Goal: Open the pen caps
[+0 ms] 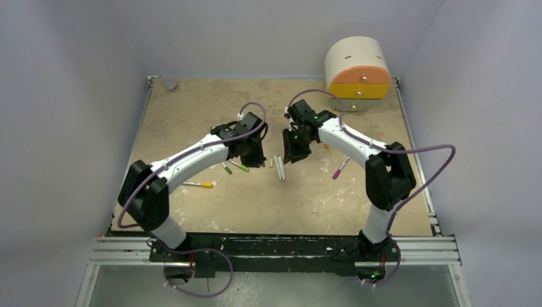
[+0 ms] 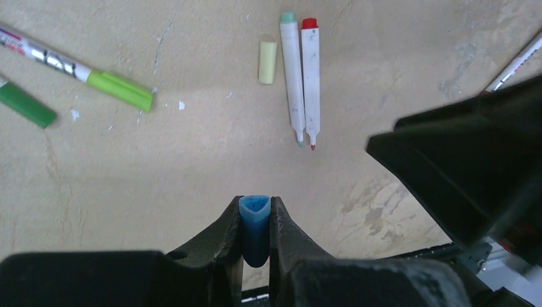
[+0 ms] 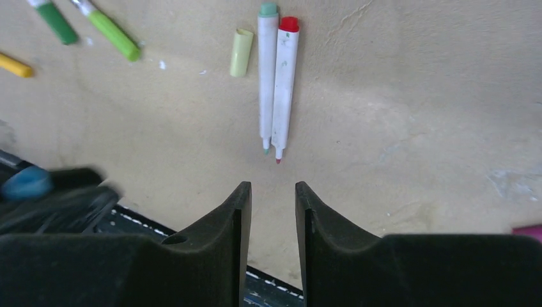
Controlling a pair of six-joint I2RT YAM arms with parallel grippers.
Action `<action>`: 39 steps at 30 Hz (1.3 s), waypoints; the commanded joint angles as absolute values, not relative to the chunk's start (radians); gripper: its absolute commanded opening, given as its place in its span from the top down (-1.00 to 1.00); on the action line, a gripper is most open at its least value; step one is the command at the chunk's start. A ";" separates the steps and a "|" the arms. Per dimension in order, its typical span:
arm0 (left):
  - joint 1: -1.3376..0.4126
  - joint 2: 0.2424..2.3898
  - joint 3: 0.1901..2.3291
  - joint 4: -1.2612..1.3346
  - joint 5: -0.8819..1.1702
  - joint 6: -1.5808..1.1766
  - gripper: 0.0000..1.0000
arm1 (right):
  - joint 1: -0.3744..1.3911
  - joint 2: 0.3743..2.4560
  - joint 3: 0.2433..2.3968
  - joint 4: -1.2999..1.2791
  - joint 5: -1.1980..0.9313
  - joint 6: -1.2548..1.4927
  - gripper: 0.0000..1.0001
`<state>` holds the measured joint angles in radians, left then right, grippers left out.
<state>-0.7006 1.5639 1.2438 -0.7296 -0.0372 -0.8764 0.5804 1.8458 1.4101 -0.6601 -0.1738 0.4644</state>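
Note:
My left gripper is shut on a blue pen cap and holds it above the table; the cap's open end faces the camera. The cap also shows blurred in the right wrist view. My right gripper is open and empty, close beside the left one over the table's middle. Two uncapped white pens, one with a green end and one with a red end, lie side by side under the grippers. A loose pale yellow-green cap lies next to them.
A lime-capped pen, a green-capped pen and a yellow-capped pen lie to the left. A magenta-capped pen lies to the right. The cream-and-orange drawer unit stands at the back right corner.

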 commanded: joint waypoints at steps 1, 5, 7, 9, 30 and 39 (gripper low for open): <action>-0.694 1.646 1.322 -0.629 -0.032 -0.814 1.00 | 0.526 1.716 1.410 -0.704 -0.160 0.473 0.32; -0.694 1.731 1.367 -0.612 -0.057 -0.778 1.00 | 0.462 1.646 1.352 -0.710 -0.169 0.456 0.31; -0.693 1.765 1.379 -0.610 -0.068 -0.763 1.00 | 0.438 1.615 1.327 -0.712 -0.170 0.450 0.31; -0.693 1.793 1.387 -0.604 -0.074 -0.751 1.00 | 0.422 1.590 1.303 -0.713 -0.171 0.446 0.31; -0.693 1.888 1.392 -0.636 -0.084 -0.688 0.78 | 0.395 1.543 1.238 -0.695 -0.196 0.442 0.30; -0.693 1.898 1.394 -0.633 -0.086 -0.683 0.69 | 0.396 1.546 1.233 -0.687 -0.209 0.440 0.30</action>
<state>-0.7006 1.8908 1.3613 -0.6395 -0.0681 -0.7105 0.3981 1.5787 1.2392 -0.6968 -0.1818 0.4557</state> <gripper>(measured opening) 0.142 0.347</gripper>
